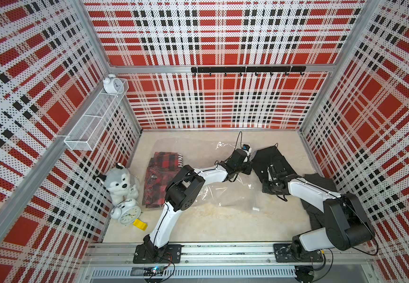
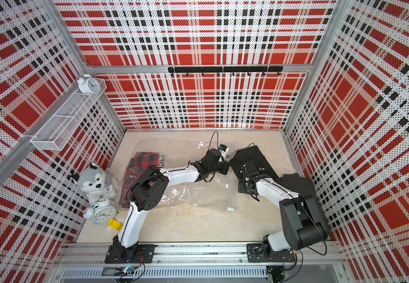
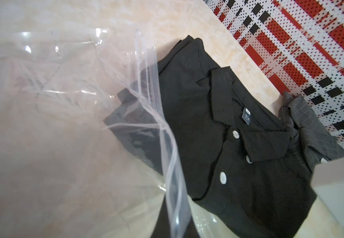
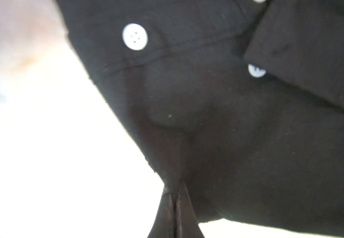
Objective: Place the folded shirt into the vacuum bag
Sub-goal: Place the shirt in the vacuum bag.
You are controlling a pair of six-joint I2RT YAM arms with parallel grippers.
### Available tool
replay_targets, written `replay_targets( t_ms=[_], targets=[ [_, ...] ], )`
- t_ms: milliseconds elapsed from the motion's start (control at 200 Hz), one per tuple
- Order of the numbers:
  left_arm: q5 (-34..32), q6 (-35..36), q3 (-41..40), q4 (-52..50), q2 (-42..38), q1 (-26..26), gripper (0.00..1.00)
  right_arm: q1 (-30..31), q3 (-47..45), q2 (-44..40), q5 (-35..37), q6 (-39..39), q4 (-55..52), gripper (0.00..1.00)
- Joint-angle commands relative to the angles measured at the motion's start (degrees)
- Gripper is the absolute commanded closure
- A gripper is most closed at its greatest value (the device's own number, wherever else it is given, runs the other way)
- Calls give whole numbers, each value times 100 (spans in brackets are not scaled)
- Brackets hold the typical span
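The folded black shirt (image 1: 269,158) lies on the right half of the table (image 1: 223,227), collar and white buttons up. Its right edge overlaps a gray striped shirt (image 1: 318,186) that runs close along the right wall. The black shirt's left corner shows through the clear film of the vacuum bag (image 1: 223,193); whether it is inside the mouth or only under it cannot be told. The bag spreads leftward across the middle of the table, its zip-strip edge raised beside the shirt and its small white slider (image 1: 255,209) at the near right corner. The right gripper (image 4: 175,206) sits on the shirt with its jaws pinched together on a tuck of the black fabric. The left gripper (image 1: 248,158) is closed on the bag's mouth edge just left of the shirt. A red plaid garment (image 1: 159,176) lies at the bag's left end. Left of it, against the wall, stand a plush husky (image 1: 119,182), an alarm clock (image 1: 127,213) and a yellow block (image 1: 140,224). Bare tabletop lies near, between the arm bases, and in a narrow strip far behind the bag.
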Motion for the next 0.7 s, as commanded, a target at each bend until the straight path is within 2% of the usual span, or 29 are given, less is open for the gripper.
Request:
replay_targets(
  t_ms=[0, 200, 471, 696],
  targets=[
    [38, -16, 70, 38, -199, -106, 100, 34, 249, -364, -705, -198, -106, 100],
    [-15, -16, 63, 39, -254, -122, 100, 34, 386, -584, -1637, -161, 66, 100],
    [-20, -16, 43, 39, -357, -141, 100, 27, 396, -424, -2461, 180, 670, 100],
    [-24, -175, -142, 83, -742, -159, 100, 34, 89, 19, -2706, 434, 1363, 100]
  ],
)
